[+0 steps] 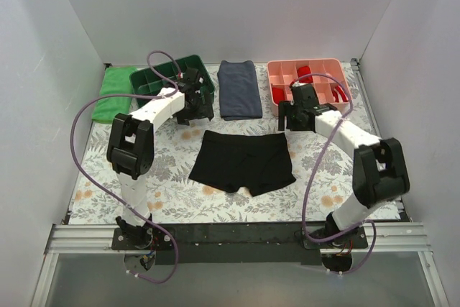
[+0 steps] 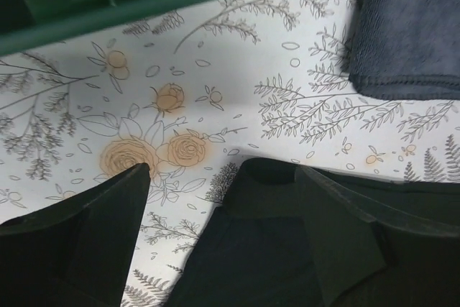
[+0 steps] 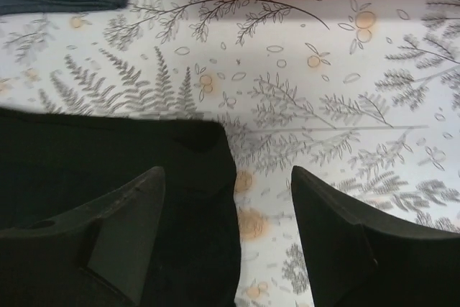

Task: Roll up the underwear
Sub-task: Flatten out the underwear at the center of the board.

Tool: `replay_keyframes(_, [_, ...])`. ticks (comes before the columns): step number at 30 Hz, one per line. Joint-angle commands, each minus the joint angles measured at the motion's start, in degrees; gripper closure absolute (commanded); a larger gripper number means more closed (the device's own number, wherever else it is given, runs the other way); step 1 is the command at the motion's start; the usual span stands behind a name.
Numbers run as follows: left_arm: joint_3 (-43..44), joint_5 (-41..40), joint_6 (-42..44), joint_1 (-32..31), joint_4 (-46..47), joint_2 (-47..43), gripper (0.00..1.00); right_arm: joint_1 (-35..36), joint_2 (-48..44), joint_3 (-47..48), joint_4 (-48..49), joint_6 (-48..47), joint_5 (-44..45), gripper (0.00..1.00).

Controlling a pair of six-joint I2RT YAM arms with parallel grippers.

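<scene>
Lying flat on the floral table cover [image 1: 93, 177], the black underwear [image 1: 243, 162] sits mid-table, waistband toward the far side and 2 short legs toward the near edge. Just beyond it lies a folded navy-grey cloth [image 1: 239, 89], with a green tray [image 1: 141, 77] to its left and a pink tray [image 1: 305, 62] holding red rolls [image 1: 303, 72] to its right. Both arms reach forward, elbows raised. The left gripper [image 2: 219, 174] hovers at the far-left waistband corner, fingers apart. The right gripper [image 3: 226, 174] hovers at the far-right corner, fingers likewise apart.
</scene>
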Motion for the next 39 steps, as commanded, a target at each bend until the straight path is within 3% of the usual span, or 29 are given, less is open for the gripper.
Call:
replay_keyframes(1, [2.5,1.1,1.4,0.5,-2.9,-5.7,0.17,-0.2,-14.2,-5.0,7.0,2.4,-1.6,0.21])
replay_keyframes(3, [-2.2,5.4,1.1,0.4,-0.7,-11.8,0.17,-0.2,-16.9,-6.1,4.9,2.6,-7.1,0.24])
replay_keyframes(4, [-4.8,11.2,1.0,-0.1,0.5,-14.3,0.17,-0.1,-17.5,-6.8,2.2,3.4,-9.2,0.25])
replay_keyframes(7, [-16.1,18.9,-1.6,-2.6,7.0,-22.4,0.17,0.3,-20.2,-12.8,2.8,4.3,-17.3,0.40])
replay_keyframes(8, [-18.7,23.9,-2.3,-4.4,8.9,-23.8,0.17,1.0,-21.8,-15.2,3.7,5.5,-19.0,0.53])
replay_keyframes(10, [-26.4,24.3,-4.8,-7.3,14.0,-27.0,0.17,1.7,-23.4,-20.0,4.9,6.1,-22.8,0.68])
replay_keyframes(11, [-28.8,24.7,-5.5,-9.4,15.6,-27.4,0.18,2.3,-24.5,-21.3,5.2,7.3,-22.8,0.91])
replay_keyframes(12, [-30.5,24.8,-7.3,-10.2,18.0,-27.6,0.19,2.4,-24.9,-22.5,5.5,7.8,-23.6,0.98])
replay_keyframes(16, [-39.0,21.4,-10.9,-10.9,24.2,-28.5,0.24,3.1,-26.8,-27.5,7.0,9.6,-25.0,0.99])
replay_keyframes(19, [-40.2,14.9,-11.4,-10.7,26.9,-29.2,0.25,3.5,-27.7,-30.0,7.1,10.5,-25.4,0.99])
replay_keyframes(30, [-23.7,12.7,-8.6,-9.6,21.7,-16.5,0.22,4.8,-31.0,-36.0,8.0,13.3,-24.6,0.99])
replay_keyframes(39, [-23.9,10.1,-9.7,-8.4,23.3,-11.5,0.24,5.1,-30.8,-39.3,6.5,14.5,-19.5,0.99])
